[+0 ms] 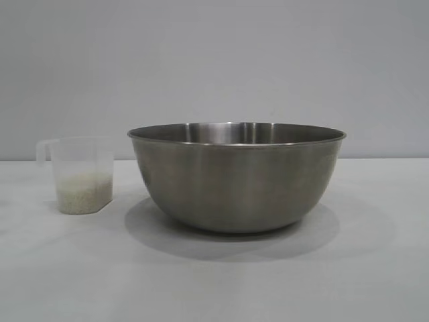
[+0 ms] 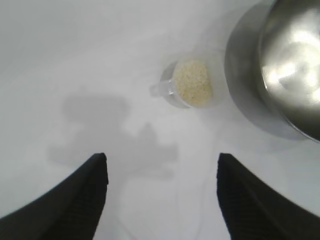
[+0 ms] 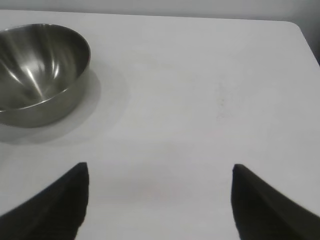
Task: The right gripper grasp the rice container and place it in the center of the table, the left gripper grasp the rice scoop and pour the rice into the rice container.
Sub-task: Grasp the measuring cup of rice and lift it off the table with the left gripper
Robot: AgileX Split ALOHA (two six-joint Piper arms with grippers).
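Now rice scoop point(image 1: 82, 176) stands upright beside rice container point(image 1: 236, 176) on tabletop point(image 1: 214, 282). Left gripper point(image 2: 162, 200) spread wide, holding nothing. Right gripper point(image 3: 160, 205) likewise.

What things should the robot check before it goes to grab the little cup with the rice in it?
1. The rice scoop stands upright on the table: ok.
2. The rice is inside the scoop, none spilled around it: ok.
3. The rice container sits near the middle of the table, beside the scoop and not touching it: ok.
4. The left claw is open and empty, with the scoop ahead of it: ok.
5. The scoop's handle points away from the container, free to grab: ok.
6. The right claw is open, empty and off to the side of the container: ok.
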